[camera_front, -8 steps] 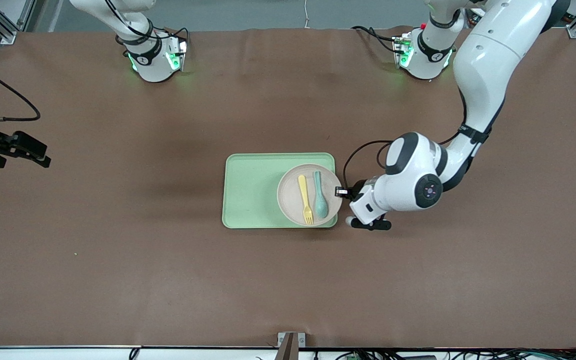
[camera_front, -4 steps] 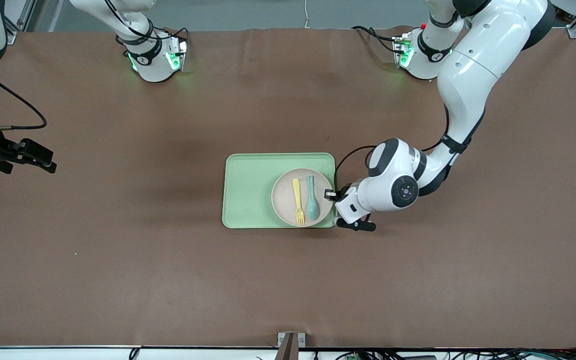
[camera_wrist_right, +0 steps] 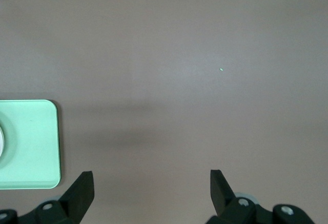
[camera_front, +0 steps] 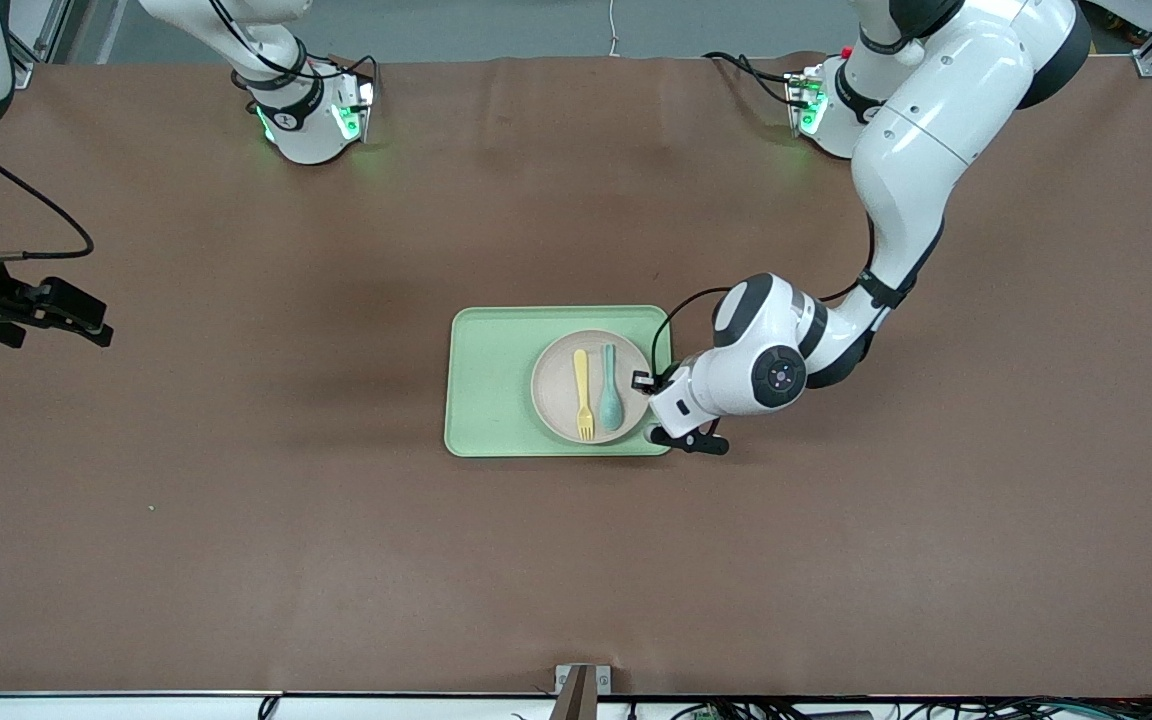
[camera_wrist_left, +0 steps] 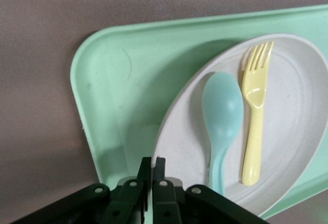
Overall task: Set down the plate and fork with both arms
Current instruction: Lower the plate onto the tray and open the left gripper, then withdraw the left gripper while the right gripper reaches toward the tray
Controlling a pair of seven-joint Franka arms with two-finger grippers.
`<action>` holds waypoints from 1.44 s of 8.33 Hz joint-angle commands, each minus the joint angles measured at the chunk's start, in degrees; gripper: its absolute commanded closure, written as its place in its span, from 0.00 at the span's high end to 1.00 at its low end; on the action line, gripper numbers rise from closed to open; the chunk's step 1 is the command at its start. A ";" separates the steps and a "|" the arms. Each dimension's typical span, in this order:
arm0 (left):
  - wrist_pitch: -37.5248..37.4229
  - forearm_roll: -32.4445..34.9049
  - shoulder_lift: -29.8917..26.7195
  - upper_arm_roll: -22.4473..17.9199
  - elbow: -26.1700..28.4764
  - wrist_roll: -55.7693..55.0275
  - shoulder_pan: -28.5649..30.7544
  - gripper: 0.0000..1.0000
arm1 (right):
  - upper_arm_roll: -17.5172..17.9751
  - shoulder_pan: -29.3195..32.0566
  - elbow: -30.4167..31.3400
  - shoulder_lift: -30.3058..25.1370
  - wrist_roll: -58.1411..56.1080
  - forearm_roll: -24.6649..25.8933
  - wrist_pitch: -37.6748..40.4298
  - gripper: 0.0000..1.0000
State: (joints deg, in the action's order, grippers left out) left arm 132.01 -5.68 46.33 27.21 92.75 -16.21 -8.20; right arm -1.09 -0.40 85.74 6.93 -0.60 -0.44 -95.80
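Note:
The pale beige-pink plate (camera_front: 554, 400) lies over the light green tray (camera_front: 491, 385), on the half toward the left arm's end. The yellow fork (camera_front: 583, 393) and a teal spoon (camera_front: 612, 388) lie side by side in it. My left gripper (camera_front: 646, 384) is shut on the plate's rim at the edge toward the left arm's end. The left wrist view shows the gripper (camera_wrist_left: 152, 165) pinching the rim, with the plate (camera_wrist_left: 292, 131), fork (camera_wrist_left: 254, 111), spoon (camera_wrist_left: 223, 116) and tray (camera_wrist_left: 118, 96). My right gripper (camera_front: 64, 310) is open and empty, over bare table toward the right arm's end (camera_wrist_right: 151, 183).
The brown table mat (camera_front: 336, 550) surrounds the tray on all sides. The tray's corner (camera_wrist_right: 28, 142) shows in the right wrist view. A small green speck (camera_front: 151, 509) lies on the mat nearer the front camera.
My left gripper has carried the plate, with fork and spoon on it, toward the right arm's end, farther in over the tray. The right gripper shifted slightly early on, then stayed still.

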 commanded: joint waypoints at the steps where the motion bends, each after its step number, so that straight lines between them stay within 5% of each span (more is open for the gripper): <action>1: 0.61 2.50 0.69 -0.40 -0.29 -1.19 -0.42 0.07 | 0.12 -0.22 0.31 -0.25 0.69 -0.44 -0.44 1.00; 4: 0.35 2.34 0.26 -0.31 -0.64 -2.06 0.11 0.44 | 0.12 -0.66 0.31 -0.25 0.69 -0.44 -0.44 1.00; 7: -0.09 2.69 -6.31 -0.40 -0.99 -10.31 1.34 0.98 | 0.12 -1.44 0.22 -0.25 0.78 -1.32 -2.11 1.00; 12: -5.87 5.76 -23.70 -2.16 -0.38 -13.75 11.16 1.00 | 0.12 -12.13 -0.31 3.86 13.73 -3.17 -9.38 0.99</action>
State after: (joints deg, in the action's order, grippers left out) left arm 127.94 -1.09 27.34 25.10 90.17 -28.58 0.77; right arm -0.65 -8.93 85.81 8.86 7.58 -3.29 -102.81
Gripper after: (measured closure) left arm 0.000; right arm 0.004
